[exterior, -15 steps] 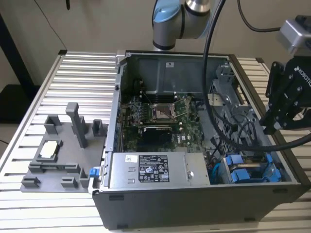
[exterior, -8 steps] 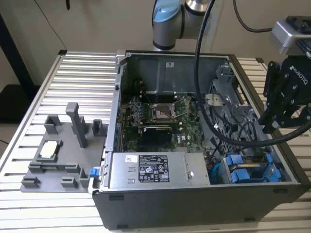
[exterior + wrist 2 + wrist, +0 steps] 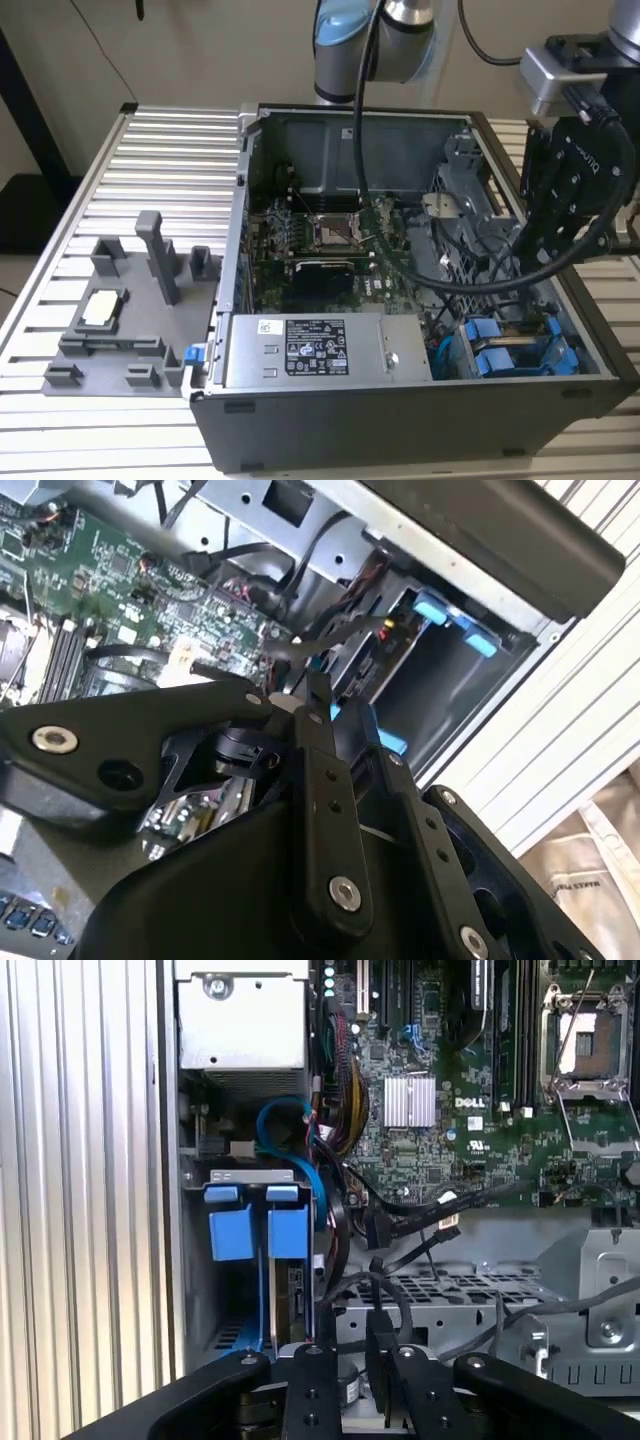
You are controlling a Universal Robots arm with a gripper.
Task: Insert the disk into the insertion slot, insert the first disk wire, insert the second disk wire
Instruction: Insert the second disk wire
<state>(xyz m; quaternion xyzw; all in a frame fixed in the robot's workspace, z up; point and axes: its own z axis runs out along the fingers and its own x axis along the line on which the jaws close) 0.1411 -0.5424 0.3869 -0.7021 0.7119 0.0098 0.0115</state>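
Note:
Two blue-fronted drive carriers (image 3: 232, 1232) (image 3: 288, 1230) sit side by side in the grey drive cage (image 3: 585, 362) at the case's front corner, on the exterior view's right. In the insertion slot, the carrier nearer the motherboard holds the disk, and the other is empty. Their blue tabs (image 3: 442, 611) also show in the second wrist view. My gripper (image 3: 380, 1338) (image 3: 338, 708) hangs above the cage (image 3: 532, 255), a little toward the motherboard. Its fingers stand close together, and a black wire (image 3: 376, 1278) runs up between them.
The silver power supply box (image 3: 310, 352) lies along the case's front wall. The motherboard (image 3: 470, 1110) carries loose black cables and a blue cable loop (image 3: 285, 1120) near the cage. A grey fixture (image 3: 130, 320) stands on the slatted table (image 3: 170, 160) on the exterior view's left.

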